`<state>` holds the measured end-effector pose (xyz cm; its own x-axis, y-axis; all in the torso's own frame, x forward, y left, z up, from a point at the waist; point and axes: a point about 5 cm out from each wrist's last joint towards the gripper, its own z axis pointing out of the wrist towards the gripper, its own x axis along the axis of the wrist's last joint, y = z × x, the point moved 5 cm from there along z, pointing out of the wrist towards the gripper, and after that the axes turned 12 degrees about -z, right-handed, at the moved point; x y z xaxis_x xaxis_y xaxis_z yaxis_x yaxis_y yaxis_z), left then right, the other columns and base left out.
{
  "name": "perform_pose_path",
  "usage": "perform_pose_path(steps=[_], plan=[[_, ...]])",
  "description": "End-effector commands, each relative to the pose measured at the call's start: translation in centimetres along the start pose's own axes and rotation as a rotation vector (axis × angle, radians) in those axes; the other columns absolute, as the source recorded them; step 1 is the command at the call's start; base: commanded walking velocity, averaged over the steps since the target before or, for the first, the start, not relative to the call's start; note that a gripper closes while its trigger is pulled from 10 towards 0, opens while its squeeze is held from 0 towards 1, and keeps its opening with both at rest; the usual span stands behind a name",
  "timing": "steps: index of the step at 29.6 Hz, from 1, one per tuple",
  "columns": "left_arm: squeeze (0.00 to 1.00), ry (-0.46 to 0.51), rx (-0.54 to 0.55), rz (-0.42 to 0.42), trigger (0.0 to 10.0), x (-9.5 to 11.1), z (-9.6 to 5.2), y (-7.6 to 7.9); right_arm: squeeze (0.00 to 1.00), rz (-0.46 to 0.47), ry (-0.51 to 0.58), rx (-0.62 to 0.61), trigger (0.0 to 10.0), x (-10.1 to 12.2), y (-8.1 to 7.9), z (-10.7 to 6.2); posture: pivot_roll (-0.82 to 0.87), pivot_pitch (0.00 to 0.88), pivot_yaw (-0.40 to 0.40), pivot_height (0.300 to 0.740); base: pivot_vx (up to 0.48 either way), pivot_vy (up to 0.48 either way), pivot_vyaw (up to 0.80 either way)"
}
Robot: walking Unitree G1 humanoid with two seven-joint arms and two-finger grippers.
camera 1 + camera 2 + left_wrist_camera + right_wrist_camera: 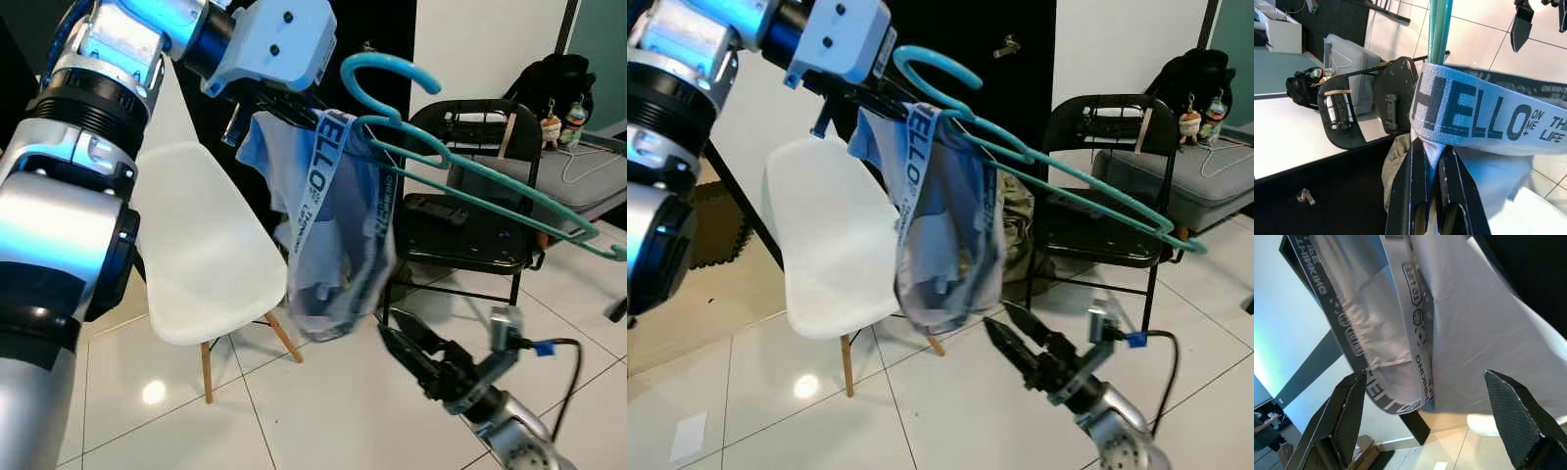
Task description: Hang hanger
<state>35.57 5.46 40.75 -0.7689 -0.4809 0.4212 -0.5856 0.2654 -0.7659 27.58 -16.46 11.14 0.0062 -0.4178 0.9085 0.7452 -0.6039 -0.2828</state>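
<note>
Pinching the teal hanger (460, 162) and garment (333, 235), left fingers (1415, 196) clamp; right fingers (1513, 416) spread wide.

White chair (201, 259), moulded shell on wooden legs, stands on glossy white floor tiles (323, 411). Black folding chair (470, 196) well to its right, with a small dark item (436, 211) lying on the seat; cannot identify it. Black wall panel (960, 39) behind the white chair, bearing a metal handle (1006, 45). Grey cushioned seat (578, 176) beyond the folding chair, black bag (558, 83) with small charms resting on it, white cable alongside.
</note>
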Motion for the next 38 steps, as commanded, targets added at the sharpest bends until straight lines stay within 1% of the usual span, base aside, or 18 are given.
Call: perform_pose_path(steps=[1,6,7,9,11,12,14,16,20,21,22,23,24,27,30,31,37,38], plan=[[0.0,-0.008,0.016,0.017,10.0,0.5,-0.5,-0.5,0.0,0.012,0.005,0.012,10.0,-0.1,-0.4,0.0,0.06,0.0,0.14,0.74,0.0,0.0,0.0],[0.0,-0.007,0.019,0.019,10.0,0.6,-0.4,-0.6,0.0,-0.006,-0.027,0.002,10.0,-0.5,-0.4,-0.1,0.06,0.0,0.145,0.74,0.0,0.0,0.0],[0.0,-0.005,0.022,0.021,10.0,0.6,-0.4,-0.7,0.0,-0.022,-0.062,0.009,10.0,-1.1,-0.6,0.0,0.06,0.0,0.146,0.74,0.0,0.0,0.0],[0.0,-0.005,0.022,0.021,10.0,0.6,-0.4,-0.7,0.0,-0.022,-0.062,0.009,10.0,-1.1,-0.6,0.0,0.06,0.0,0.146,0.74,0.0,0.0,0.0],[0.0,0.0,0.038,0.023,10.0,0.7,-0.3,-0.9,0.0,-0.095,-0.185,0.045,10.0,-2.9,-1.1,1.2,0.06,0.0,0.147,0.74,0.0,0.0,0.0],[0.0,0.0,0.038,0.023,10.0,0.7,-0.3,-0.9,0.0,-0.095,-0.185,0.045,10.0,-2.9,-1.1,1.2,0.06,0.0,0.147,0.74,0.0,0.0,0.0],[0.0,0.001,0.044,0.024,10.0,0.8,-0.2,-1.0,0.0,-0.136,-0.232,0.05,10.0,-3.4,-1.1,1.7,0.06,0.0,0.146,0.74,0.0,0.0,0.0],[0.0,0.001,0.051,0.026,10.0,0.8,-0.2,-1.1,0.0,-0.208,-0.27,0.029,10.0,-3.2,-0.5,2.4,0.06,0.0,0.144,0.74,0.0,0.0,0.0],[0.0,-0.001,0.054,0.028,10.0,0.9,-0.2,-1.1,0.0,-0.229,-0.267,0.014,10.0,-2.8,-0.2,2.6,0.06,0.0,0.144,0.74,0.0,0.0,0.0],[0.0,0.001,0.066,0.033,10.0,1.1,-0.2,-1.3,0.0,-0.273,-0.23,-0.06,10.0,-1.4,1.2,3.2,0.07,0.0,0.143,0.74,0.0,0.0,0.0],[0.0,0.001,0.066,0.033,10.0,1.1,-0.2,-1.3,0.0,-0.273,-0.23,-0.06,10.0,-1.4,1.2,3.2,0.07,0.0,0.143,0.74,0.0,0.0,0.0],[0.0,0.002,0.069,0.036,10.0,1.1,-0.3,-1.4,0.0,-0.293,-0.21,-0.111,10.0,-0.7,2.1,3.3,0.06,0.0,0.144,0.74,0.0,0.0,0.0],[0.0,0.002,0.069,0.036,10.0,1.1,-0.3,-1.4,0.0,-0.293,-0.21,-0.111,10.0,-0.7,2.1,3.3,0.06,0.0,0.144,0.74,0.0,0.0,0.0],[0.0,0.002,0.077,0.041,10.0,1.2,-0.3,-1.6,0.0,-0.321,-0.157,-0.204,10.0,0.6,3.5,3.6,0.07,0.0,0.144,0.74,0.0,0.0,0.0],[0.0,0.002,0.079,0.044,10.0,1.3,-0.3,-1.6,0.0,-0.322,-0.142,-0.219,10.0,0.9,3.6,3.7,0.07,0.0,0.145,0.74,0.0,0.0,0.0],[0.0,0.004,0.078,0.046,10.0,1.4,-0.3,-1.6,0.0,-0.32,-0.125,-0.225,5.8,1.0,3.6,3.8,0.07,0.0,0.144,0.74,0.0,0.0,0.0],[0.0,0.005,0.079,0.047,10.0,1.4,-0.3,-1.6,0.0,-0.319,-0.12,-0.225,5.8,1.1,3.6,3.9,0.07,0.0,0.144,0.74,0.0,0.0,0.0],[0.0,0.005,0.079,0.048,10.0,1.4,-0.3,-1.6,0.0,-0.317,-0.11,-0.229,0.0,1.2,3.6,3.8,0.07,0.0,0.144,0.74,0.0,0.0,0.0]])
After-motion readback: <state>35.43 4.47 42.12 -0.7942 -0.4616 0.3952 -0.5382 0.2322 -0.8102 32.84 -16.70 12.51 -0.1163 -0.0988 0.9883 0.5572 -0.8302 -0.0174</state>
